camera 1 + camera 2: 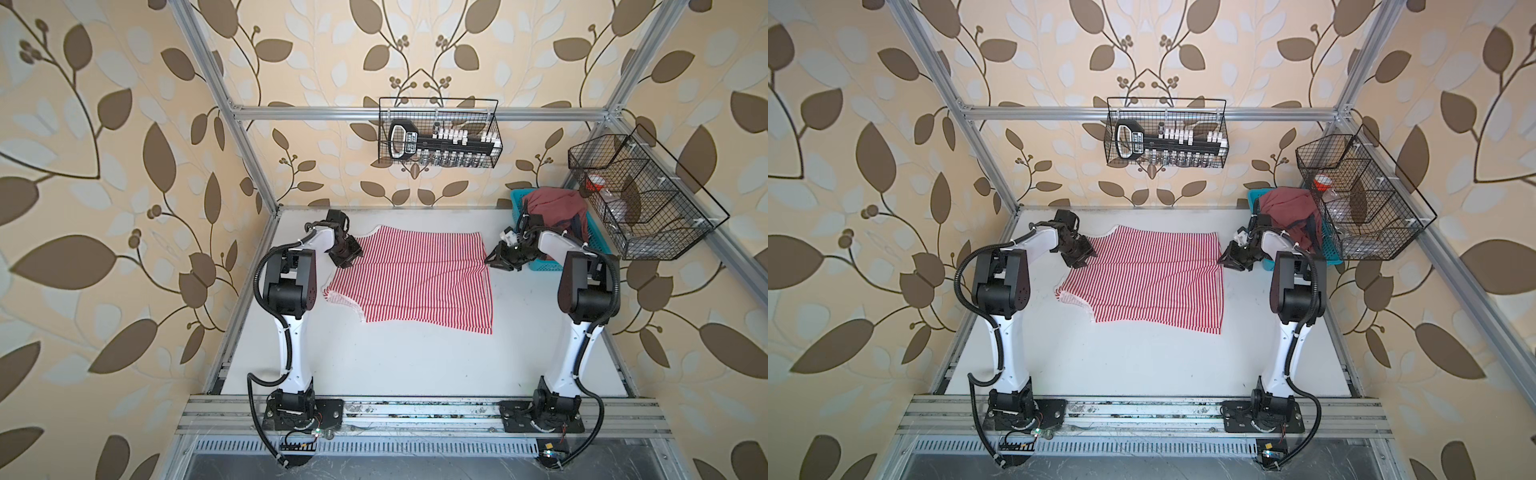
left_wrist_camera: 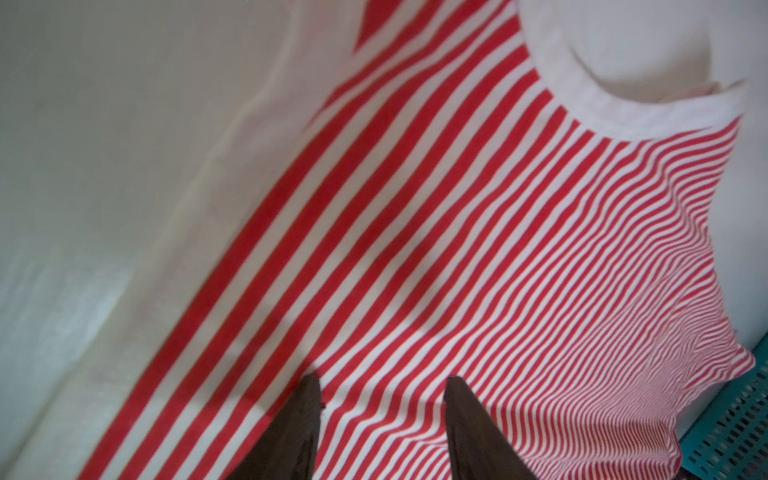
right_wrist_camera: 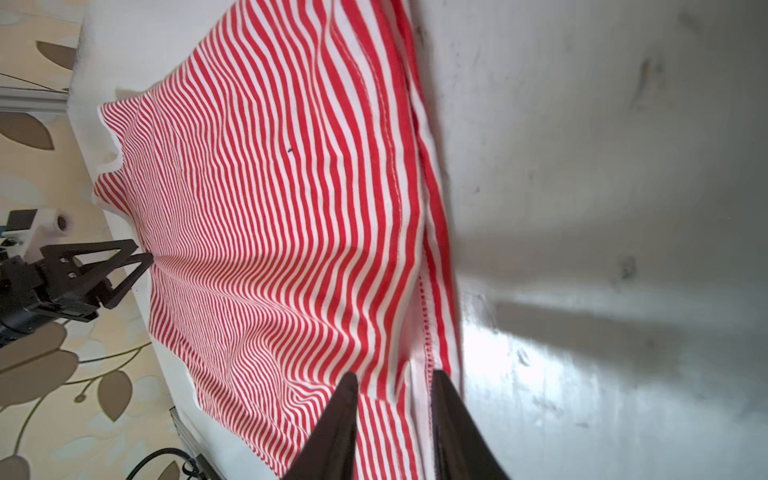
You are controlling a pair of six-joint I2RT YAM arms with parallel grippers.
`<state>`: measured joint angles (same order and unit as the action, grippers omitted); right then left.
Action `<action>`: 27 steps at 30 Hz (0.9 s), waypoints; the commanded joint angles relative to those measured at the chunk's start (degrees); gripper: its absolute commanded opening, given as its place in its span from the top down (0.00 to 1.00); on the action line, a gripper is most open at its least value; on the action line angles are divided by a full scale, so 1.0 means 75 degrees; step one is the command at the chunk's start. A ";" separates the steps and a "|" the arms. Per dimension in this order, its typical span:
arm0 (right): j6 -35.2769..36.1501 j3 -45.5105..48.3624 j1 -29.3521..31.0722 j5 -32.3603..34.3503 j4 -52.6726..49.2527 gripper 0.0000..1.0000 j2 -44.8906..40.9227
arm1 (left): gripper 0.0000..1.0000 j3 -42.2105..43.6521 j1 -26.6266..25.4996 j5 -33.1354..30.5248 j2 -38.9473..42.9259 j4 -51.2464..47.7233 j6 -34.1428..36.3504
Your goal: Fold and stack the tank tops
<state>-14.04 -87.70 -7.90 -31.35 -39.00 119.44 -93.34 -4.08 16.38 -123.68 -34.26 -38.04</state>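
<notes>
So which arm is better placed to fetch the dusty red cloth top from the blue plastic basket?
Right, probably: the right gripper sits beside the basket; the left gripper is beyond the striped cloth top.

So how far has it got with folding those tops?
Early days. The striped top lies spread on the table, not visibly folded. The left gripper and right gripper sit open at its far corners. The red top is bunched in the blue basket, so folding and stacking remain.
</notes>
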 commanded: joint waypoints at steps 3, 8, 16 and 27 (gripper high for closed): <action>0.0051 0.0846 0.0115 0.0617 0.0107 0.66 -0.1670 | 0.46 0.0173 -0.0105 -0.0305 0.1626 -0.0697 0.0203; -0.0097 0.2375 0.0664 0.1429 0.0259 0.66 -0.3322 | 0.45 0.1092 -0.0441 -0.0724 0.3200 -0.1026 0.0550; -0.1406 0.5324 0.2997 0.3651 0.0412 0.66 -0.6291 | 0.45 0.3634 -0.1939 -0.1550 0.5360 -0.1410 0.0497; -0.2860 0.7438 0.3470 0.4075 0.0698 0.66 -0.7980 | 0.45 0.5697 -0.2440 -0.1487 0.5775 -0.0841 0.0145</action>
<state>-31.64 -33.28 18.00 -3.53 -34.74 61.69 -51.09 -21.80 6.87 -81.49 -42.19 -35.86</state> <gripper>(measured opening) 0.339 0.549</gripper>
